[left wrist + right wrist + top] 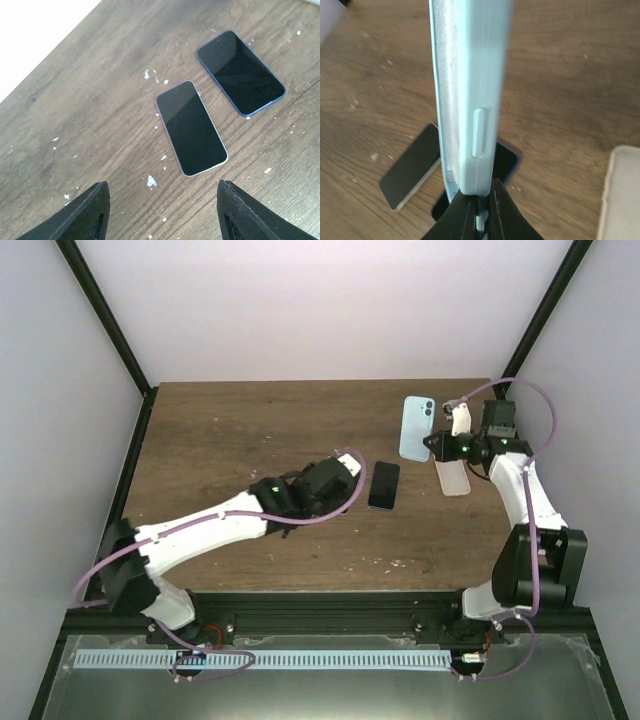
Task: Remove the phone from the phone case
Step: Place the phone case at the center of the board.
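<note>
My right gripper point(432, 445) is shut on the lower edge of a light blue phone case point(417, 427) and holds it upright above the table. In the right wrist view the case point(470, 90) stands edge-on above my pinched gripper point(480, 212); I cannot tell whether a phone is inside. A dark phone with a blue rim point(241, 72) lies flat on the table below the case point(507, 160). A silver-rimmed phone point(383, 485) lies face up nearby point(191, 128). My left gripper point(335, 475) is open and empty just left of it point(167, 220).
A pale translucent case point(453, 477) lies flat on the wooden table point(250, 430) beside the right arm, also seen at the right edge of the right wrist view point(622, 195). Small white flecks dot the wood. Black frame posts stand at the back corners.
</note>
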`<action>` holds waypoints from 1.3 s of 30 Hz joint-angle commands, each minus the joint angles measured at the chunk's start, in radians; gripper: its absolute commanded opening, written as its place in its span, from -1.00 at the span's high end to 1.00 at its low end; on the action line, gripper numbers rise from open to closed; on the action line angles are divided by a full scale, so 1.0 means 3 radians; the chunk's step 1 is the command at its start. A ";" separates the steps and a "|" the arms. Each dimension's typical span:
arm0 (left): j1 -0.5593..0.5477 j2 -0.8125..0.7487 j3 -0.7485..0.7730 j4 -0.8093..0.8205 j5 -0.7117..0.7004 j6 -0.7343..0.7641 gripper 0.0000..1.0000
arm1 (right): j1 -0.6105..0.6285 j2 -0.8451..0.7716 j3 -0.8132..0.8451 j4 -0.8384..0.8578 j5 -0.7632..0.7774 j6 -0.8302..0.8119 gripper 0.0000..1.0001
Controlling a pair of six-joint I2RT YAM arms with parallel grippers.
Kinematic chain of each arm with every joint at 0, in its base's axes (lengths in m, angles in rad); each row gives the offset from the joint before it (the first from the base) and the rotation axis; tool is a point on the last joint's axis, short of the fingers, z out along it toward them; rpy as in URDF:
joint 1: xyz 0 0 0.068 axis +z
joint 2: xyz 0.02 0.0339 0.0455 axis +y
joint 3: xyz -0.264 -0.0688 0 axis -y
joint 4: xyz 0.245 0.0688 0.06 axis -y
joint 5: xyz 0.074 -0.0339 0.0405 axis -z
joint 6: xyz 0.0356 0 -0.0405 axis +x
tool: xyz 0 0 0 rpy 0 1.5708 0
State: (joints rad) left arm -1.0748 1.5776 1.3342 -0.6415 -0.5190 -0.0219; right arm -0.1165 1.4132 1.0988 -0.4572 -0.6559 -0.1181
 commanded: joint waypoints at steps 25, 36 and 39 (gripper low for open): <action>0.0259 -0.0923 -0.0965 0.0390 0.0090 0.0335 -0.32 | -0.0152 0.1727 0.1248 -0.2428 0.0414 -0.0938 0.99; 0.0259 -0.0918 -0.0975 0.0389 0.0070 0.0349 -0.32 | -0.0281 0.1980 0.1430 -0.2209 0.0401 -0.0792 0.99; 0.0259 -0.0915 -0.0983 0.0392 0.0063 0.0354 -0.31 | -0.0293 0.2059 0.1446 -0.2187 0.0380 -0.0789 0.99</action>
State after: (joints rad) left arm -0.9993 1.3144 1.0504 -0.5426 -0.4915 0.0784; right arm -0.1890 1.9995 1.4963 -1.1313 -0.5179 -0.3653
